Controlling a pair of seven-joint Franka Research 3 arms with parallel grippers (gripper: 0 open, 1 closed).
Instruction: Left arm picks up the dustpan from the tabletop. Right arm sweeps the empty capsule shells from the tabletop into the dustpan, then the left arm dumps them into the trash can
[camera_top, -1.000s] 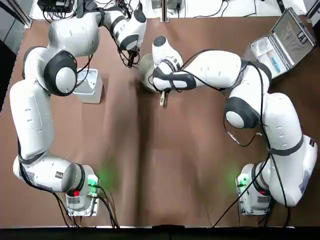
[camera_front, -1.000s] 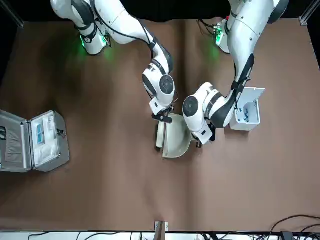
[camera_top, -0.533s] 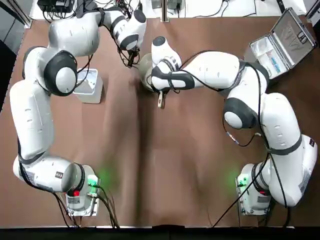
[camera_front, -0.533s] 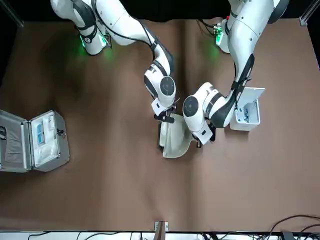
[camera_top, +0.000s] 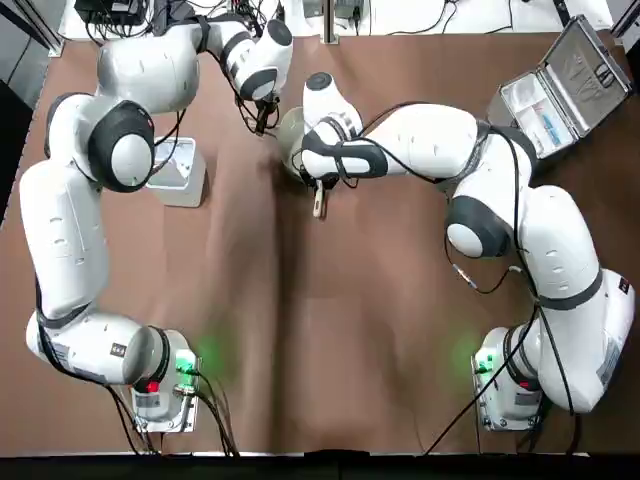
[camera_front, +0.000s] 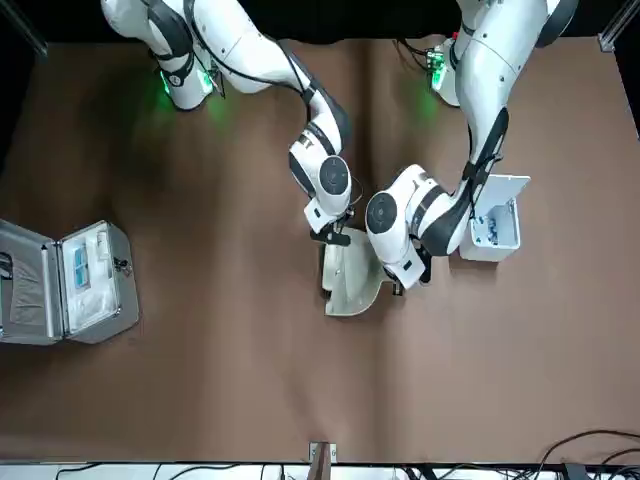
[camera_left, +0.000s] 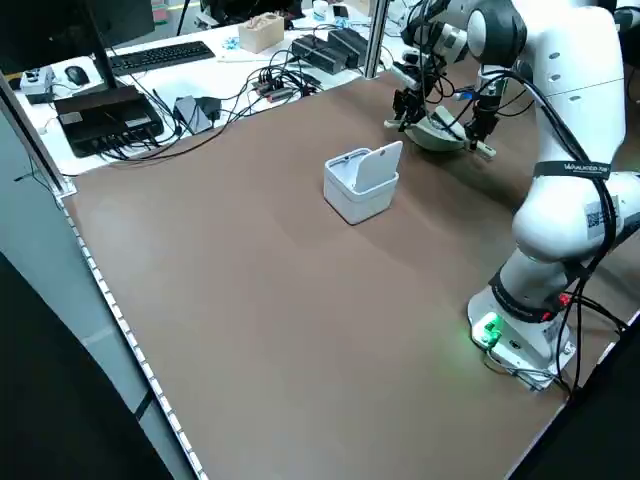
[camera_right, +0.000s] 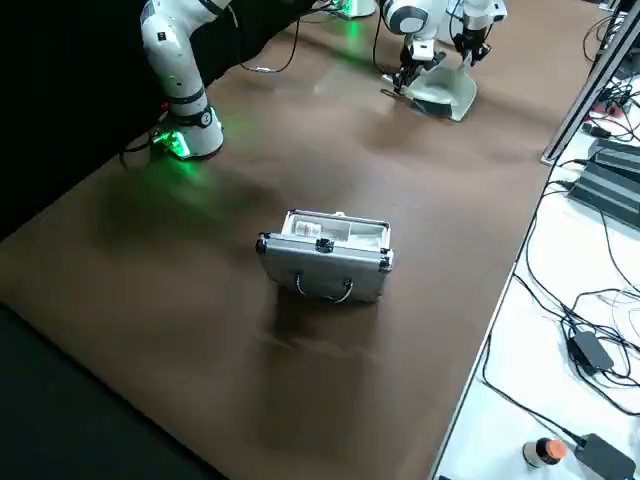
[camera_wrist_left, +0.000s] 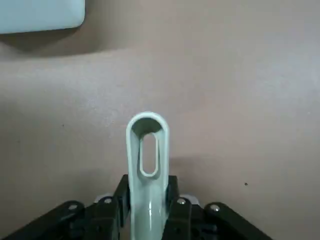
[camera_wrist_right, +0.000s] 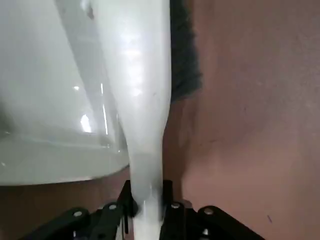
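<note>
Left claw (camera_wrist_left: 146, 220) clamps the dustpan (camera_front: 350, 285) handle; right claw (camera_wrist_right: 147, 210) clamps a brush (camera_wrist_right: 137, 100) by its handle. Trash can (camera_top: 178, 172) stands nearby. The dustpan's handle points past it.

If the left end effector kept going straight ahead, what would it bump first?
The left end effector would probably meet the flat brown tabletop first, beyond the off-white plastic dustpan it grips; the pale-grey trash can sits aside.

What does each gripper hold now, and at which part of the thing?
The left gripper holds the dustpan by its handle. The right gripper holds a brush by the thin end of its handle.
</note>
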